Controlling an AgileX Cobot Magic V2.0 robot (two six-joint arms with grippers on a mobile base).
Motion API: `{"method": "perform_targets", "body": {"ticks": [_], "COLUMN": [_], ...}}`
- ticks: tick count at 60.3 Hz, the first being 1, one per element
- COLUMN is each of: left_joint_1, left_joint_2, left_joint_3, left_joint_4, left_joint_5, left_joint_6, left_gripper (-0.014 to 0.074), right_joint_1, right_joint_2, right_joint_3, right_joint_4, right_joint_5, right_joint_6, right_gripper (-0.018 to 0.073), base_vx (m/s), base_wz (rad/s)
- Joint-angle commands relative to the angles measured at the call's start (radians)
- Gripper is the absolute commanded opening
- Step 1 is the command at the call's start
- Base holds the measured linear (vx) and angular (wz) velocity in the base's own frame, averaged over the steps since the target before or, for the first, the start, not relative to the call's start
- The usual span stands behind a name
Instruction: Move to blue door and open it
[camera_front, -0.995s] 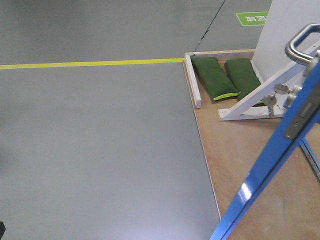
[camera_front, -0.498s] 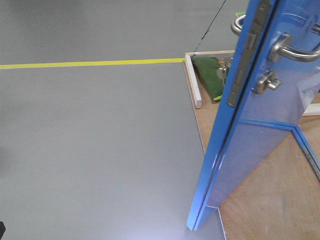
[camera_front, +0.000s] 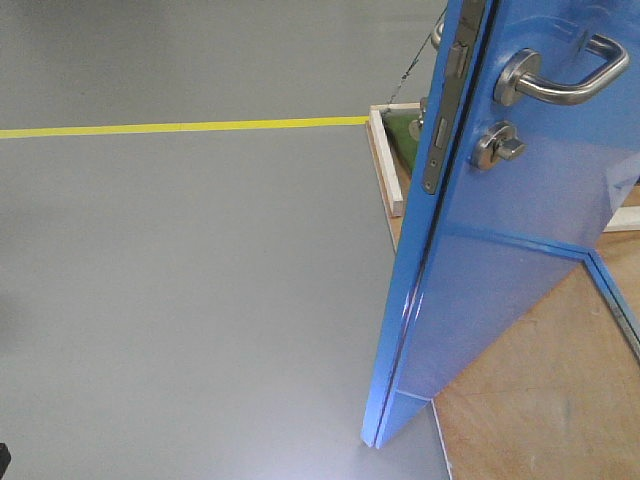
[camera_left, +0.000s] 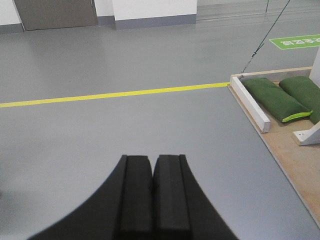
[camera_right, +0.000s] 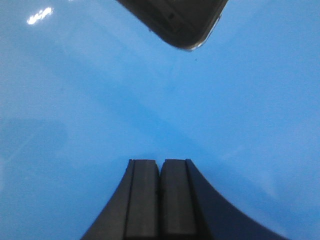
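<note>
Blue door (camera_front: 500, 250) standing open at the left edge of the wooden platform (camera_front: 540, 400).
The door is sticking out past the platform's left edge, with its bottom corner over the gray floor (camera_front: 180, 300). Its lever handle (camera_front: 565, 80) is sitting above the round lock (camera_front: 497, 148). The right gripper (camera_right: 160, 170) is pointing at the door's shiny face, fingers pressed together, holding nothing. The left gripper (camera_left: 152, 167) is squeezed closed too, pointing over the floor toward the yellow line (camera_left: 115, 93).
</note>
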Motion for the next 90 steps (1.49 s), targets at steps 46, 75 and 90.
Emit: {"method": "perform_targets", "body": {"ticks": [46, 75, 90], "left_joint_1": [0.000, 0.000, 0.000], "left_joint_2": [-0.018, -0.018, -0.018], "left_joint_3": [-0.020, -0.020, -0.020], "left_joint_4": [-0.002, -0.002, -0.002], "left_joint_5": [-0.082, -0.082, -0.082], "left_joint_6": [-0.004, -0.004, -0.004], "left_gripper": [0.0071, 0.0071, 0.0071], "right_joint_1": [0.011, 0.011, 0.011], "right_joint_2": [-0.023, -0.023, -0.023], "right_joint_3": [-0.035, -0.035, -0.035], "right_joint_4": [0.016, 0.016, 0.016], "right_joint_5": [-0.003, -0.003, -0.004], "right_joint_6": [-0.011, -0.011, -0.011], "right_gripper": [-0.0004, -0.0004, -0.0004], "base_vx": [0.00, 0.00, 0.00], "base_wz": [0.00, 0.01, 0.01]}}
